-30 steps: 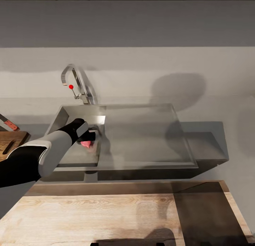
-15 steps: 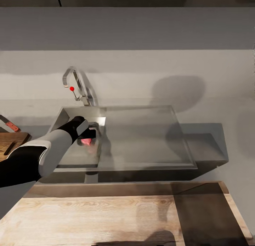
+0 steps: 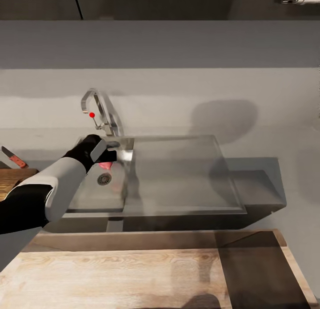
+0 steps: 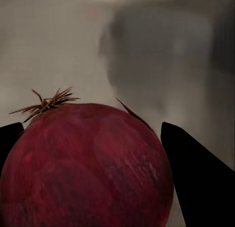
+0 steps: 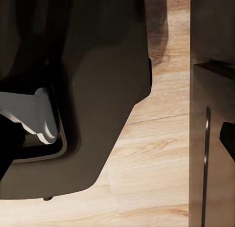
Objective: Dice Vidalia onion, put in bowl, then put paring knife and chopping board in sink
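Note:
My left gripper (image 3: 108,160) is shut on the Vidalia onion (image 3: 106,165), a pinkish-red lump held above the sink basin (image 3: 95,195), over its round drain (image 3: 104,179). In the left wrist view the onion (image 4: 83,168) is dark red with dry root hairs on top, clamped between two black fingers (image 4: 196,183). The chopping board (image 3: 11,180) shows as a brown wooden corner at the far left edge of the head view. Just behind the board, the paring knife (image 3: 12,158) with its red handle lies on the countertop (image 3: 284,135).
The chrome tap (image 3: 100,111) with a red dot stands just behind the left gripper. The flat drainboard (image 3: 178,175) stretches to the right of the basin. Light wood floor (image 3: 133,273) lies below the counter edge. The right wrist view shows the robot's dark body (image 5: 88,89) over that floor.
My left gripper has risen with the onion from the basin bottom, uncovering the drain. The head camera has tilted up a little, shifting the whole scene downward.

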